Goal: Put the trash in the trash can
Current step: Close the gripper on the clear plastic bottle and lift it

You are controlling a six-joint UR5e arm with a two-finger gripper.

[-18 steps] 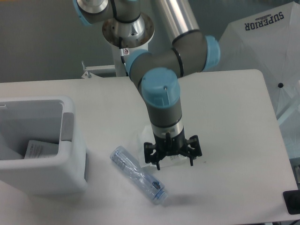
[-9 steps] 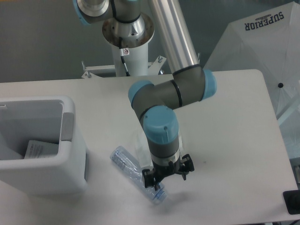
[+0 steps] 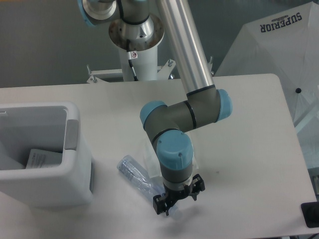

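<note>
The clear bluish plastic bottle [image 3: 135, 173] lies on its side on the white table, slanting from upper left to lower right. My gripper [image 3: 177, 198] is down over its lower right end and hides the cap. The fingers stand apart on either side of that end, so the gripper is open. The pale grey-white trash can [image 3: 47, 186] stands at the left edge. Inside it lies a clear bag with a white label [image 3: 42, 158]. A faint clear wrinkly film [image 3: 148, 152] shows on the table just behind the arm's wrist.
The arm's base column [image 3: 135, 35] rises at the back centre. A white fabric panel marked SUPERIOR [image 3: 279, 45] stands beyond the table's right edge. A dark object [image 3: 310, 215] sits at the lower right corner.
The gripper has travelled forward and left from beside the bottle and come down over its cap end. The bottle and trash can have stayed put.
</note>
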